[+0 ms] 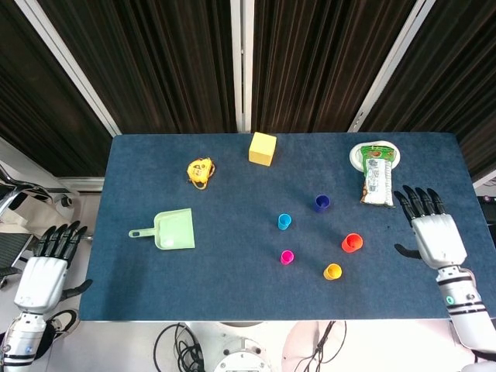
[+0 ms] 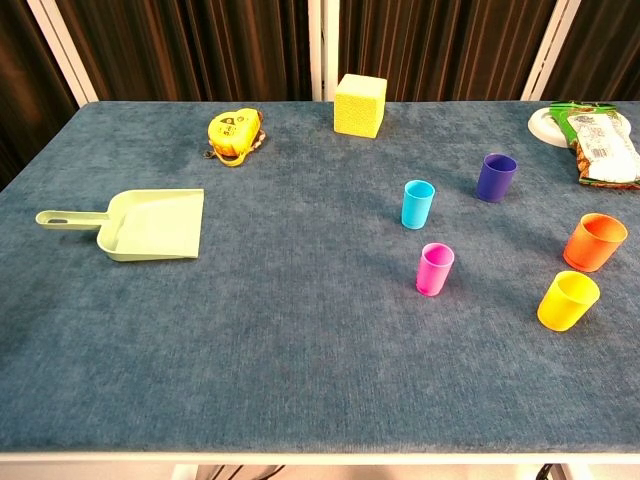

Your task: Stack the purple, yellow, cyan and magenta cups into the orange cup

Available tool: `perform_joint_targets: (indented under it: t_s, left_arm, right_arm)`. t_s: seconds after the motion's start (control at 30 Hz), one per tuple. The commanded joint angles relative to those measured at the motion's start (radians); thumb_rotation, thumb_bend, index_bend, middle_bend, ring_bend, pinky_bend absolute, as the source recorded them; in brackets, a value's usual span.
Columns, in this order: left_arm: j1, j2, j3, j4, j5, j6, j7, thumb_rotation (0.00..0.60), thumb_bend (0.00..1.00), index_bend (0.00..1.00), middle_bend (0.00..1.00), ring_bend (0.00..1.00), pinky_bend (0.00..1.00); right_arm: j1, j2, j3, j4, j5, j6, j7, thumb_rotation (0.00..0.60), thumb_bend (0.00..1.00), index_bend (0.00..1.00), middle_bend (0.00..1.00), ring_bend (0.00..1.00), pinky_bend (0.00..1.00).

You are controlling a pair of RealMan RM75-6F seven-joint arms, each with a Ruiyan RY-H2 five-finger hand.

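Five cups stand upright and apart on the blue table (image 1: 232,271): the orange cup (image 1: 352,242) (image 2: 594,241), the yellow cup (image 1: 332,271) (image 2: 567,300), the magenta cup (image 1: 287,256) (image 2: 435,268), the cyan cup (image 1: 284,222) (image 2: 417,204) and the purple cup (image 1: 322,203) (image 2: 496,177). My right hand (image 1: 434,231) hovers open over the table's right side, to the right of the orange cup, fingers spread. Off the table's left edge my left hand (image 1: 46,267) hangs open and empty. The chest view shows neither hand.
A green dustpan (image 1: 172,230) lies at the left. A yellow pouch and a yellow block (image 1: 262,148) sit further back. A white plate (image 1: 361,152) with a snack bag (image 1: 377,184) on it occupies the back right corner, just beyond my right hand.
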Motion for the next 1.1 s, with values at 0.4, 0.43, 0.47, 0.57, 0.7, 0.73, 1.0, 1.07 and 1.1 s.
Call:
perform_joint_targets:
  t_s: [0.4, 0.43, 0.47, 0.57, 0.7, 0.73, 1.0, 1.07, 1.1]
  left_arm:
    - [0.011, 0.007, 0.009, -0.023, 0.008, 0.013, 0.013, 0.6, 0.01, 0.0, 0.0, 0.0, 0.0]
    - [0.012, 0.007, 0.01, -0.022, 0.008, 0.012, 0.012, 0.6, 0.01, 0.0, 0.0, 0.0, 0.0]
    - [0.012, 0.007, 0.01, -0.022, 0.008, 0.012, 0.011, 0.6, 0.01, 0.0, 0.0, 0.0, 0.0]
    - [0.012, 0.011, 0.011, -0.02, 0.007, 0.011, 0.005, 0.6, 0.01, 0.0, 0.0, 0.0, 0.0]
    - [0.011, 0.018, 0.012, -0.022, 0.008, 0.006, 0.004, 0.6, 0.01, 0.0, 0.0, 0.0, 0.0]
    - [0.01, 0.019, 0.012, -0.022, 0.008, 0.006, 0.004, 0.6, 0.01, 0.0, 0.0, 0.0, 0.0]
    - [0.017, 0.024, 0.013, -0.015, 0.001, 0.011, -0.006, 0.6, 0.01, 0.0, 0.0, 0.0, 0.0]
    - [0.017, 0.024, 0.015, -0.012, -0.001, 0.007, -0.009, 0.6, 0.01, 0.0, 0.0, 0.0, 0.0]
    - [0.016, 0.025, 0.015, -0.011, -0.002, 0.004, -0.012, 0.6, 0.01, 0.0, 0.0, 0.0, 0.0]
  right_arm:
    - [0.341, -0.282, 0.051, 0.108, 0.448, -0.199, -0.417, 0.6, 0.04, 0.0, 0.09, 0.0, 0.0]
    - [0.351, -0.3, 0.05, 0.121, 0.462, -0.196, -0.427, 0.6, 0.04, 0.0, 0.09, 0.0, 0.0]
    - [0.361, -0.317, 0.047, 0.134, 0.474, -0.193, -0.439, 0.6, 0.05, 0.0, 0.09, 0.0, 0.0]
    - [0.392, -0.367, 0.041, 0.178, 0.511, -0.181, -0.476, 0.6, 0.05, 0.0, 0.1, 0.0, 0.0]
    - [0.424, -0.431, 0.028, 0.242, 0.539, -0.157, -0.52, 0.6, 0.06, 0.0, 0.13, 0.0, 0.0]
    - [0.43, -0.442, 0.027, 0.253, 0.547, -0.16, -0.522, 0.6, 0.06, 0.0, 0.13, 0.0, 0.0]
    - [0.472, -0.529, 0.028, 0.381, 0.577, -0.177, -0.504, 0.6, 0.08, 0.04, 0.17, 0.0, 0.0]
    - [0.48, -0.542, 0.032, 0.407, 0.584, -0.192, -0.49, 0.6, 0.09, 0.06, 0.18, 0.0, 0.0]
    - [0.485, -0.551, 0.033, 0.425, 0.589, -0.201, -0.483, 0.6, 0.1, 0.07, 0.19, 0.0, 0.0]
